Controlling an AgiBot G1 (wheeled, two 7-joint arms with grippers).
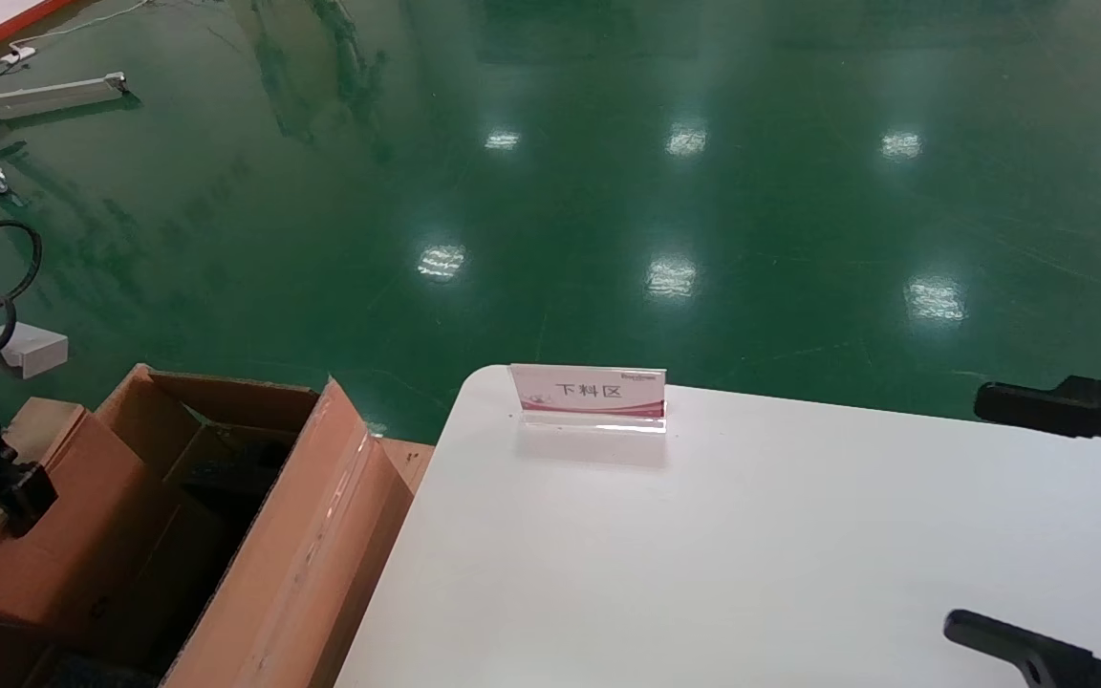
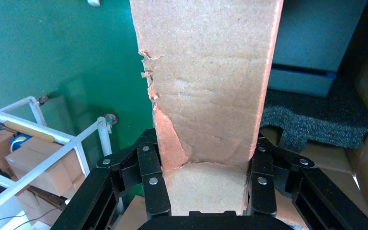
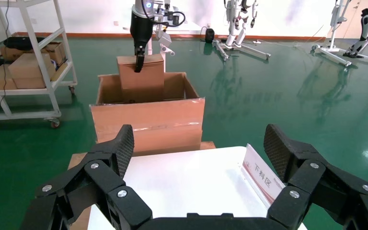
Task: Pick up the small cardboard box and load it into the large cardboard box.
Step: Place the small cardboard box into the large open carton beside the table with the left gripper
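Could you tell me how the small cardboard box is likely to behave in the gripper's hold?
The small cardboard box looks stiff; its walls stay flat in the left gripper. Its torn edge suggests squeezing could tear it. It is probably light, held above the large cardboard box.

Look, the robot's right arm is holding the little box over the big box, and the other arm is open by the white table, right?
Not quite: the left gripper holds the small cardboard box, as the left wrist view shows, its fingers against the box's sides. It hangs over the large cardboard box. The open one, by the white table, is the right gripper.
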